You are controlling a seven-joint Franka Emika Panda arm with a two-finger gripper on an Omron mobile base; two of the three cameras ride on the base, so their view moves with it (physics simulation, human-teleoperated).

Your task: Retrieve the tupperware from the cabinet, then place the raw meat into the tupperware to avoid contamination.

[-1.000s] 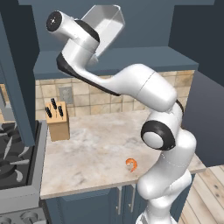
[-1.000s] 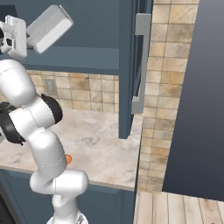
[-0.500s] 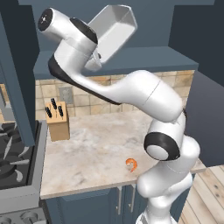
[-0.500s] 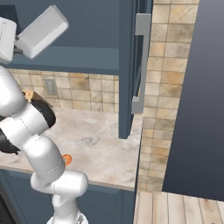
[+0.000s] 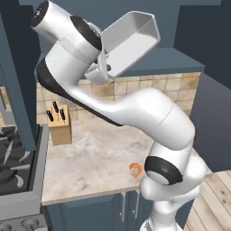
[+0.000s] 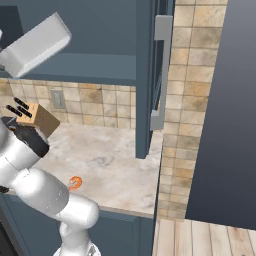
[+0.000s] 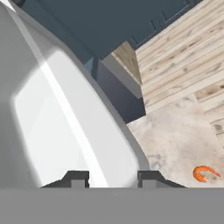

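Observation:
My gripper [image 5: 104,68] is shut on the rim of the white tupperware [image 5: 133,39], holding it tilted high above the counter, in front of the open cabinet [image 6: 100,35]. From the right base the tupperware [image 6: 37,45] hangs at the upper left, outside the cabinet shelf. In the hand view the tupperware [image 7: 57,122] spreads across the left, with the gripper [image 7: 112,178] clamped over its wall. The raw meat, a small orange shrimp [image 5: 135,169], lies on the marble counter near its front edge, far below the gripper; the shrimp [image 6: 75,183] [image 7: 204,173] is also in the other two views.
A wooden knife block [image 5: 59,124] stands at the back left of the counter [image 5: 94,153]. A stove [image 5: 11,164] borders the counter on the left. The cabinet door [image 6: 150,80] with its silver handle [image 6: 161,70] stands open over the counter's right end.
The arm has swung its elbow forward and carried the tupperware out from the cabinet and slightly lower. The grip is unchanged and the shrimp has stayed put.

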